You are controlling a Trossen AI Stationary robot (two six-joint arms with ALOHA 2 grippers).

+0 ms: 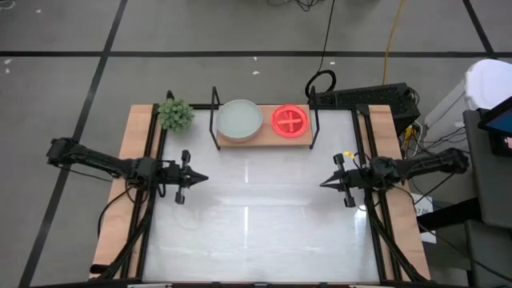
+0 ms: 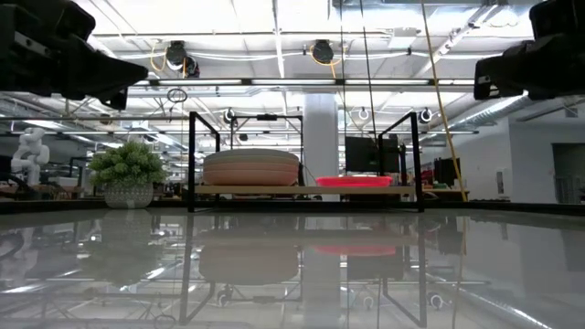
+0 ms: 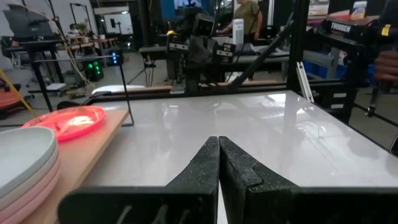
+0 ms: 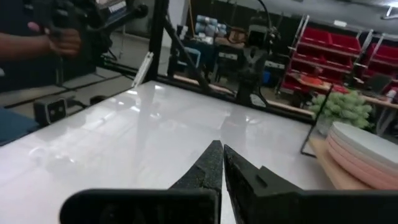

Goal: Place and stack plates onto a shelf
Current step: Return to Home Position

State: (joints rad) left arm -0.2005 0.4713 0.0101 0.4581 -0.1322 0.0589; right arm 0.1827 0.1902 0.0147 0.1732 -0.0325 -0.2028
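Both arms hang over the table, one at each side, tips facing each other across the bare middle. The left gripper is pinched tight; its wrist view shows the two fingers pressed together with nothing between them. It's the same on the other side: the right gripper is clenched and empty, fingers meeting at a point.

The plates are all up at the far edge, on the shelf, well apart from either gripper. On the shelf's left half sits the tall stack, pale grey on top; from the left wrist, pink rims show under the grey one. On the right half, just beside it, is the low stack, glossy red-pink and lying flat on the board. From table height the tall stack rises well above the low stack, both between the black wire ends.

A plant stands just off the shelf's left end. The tall stack lies ahead and off to one side of each gripper, out of reach of the fingertips.
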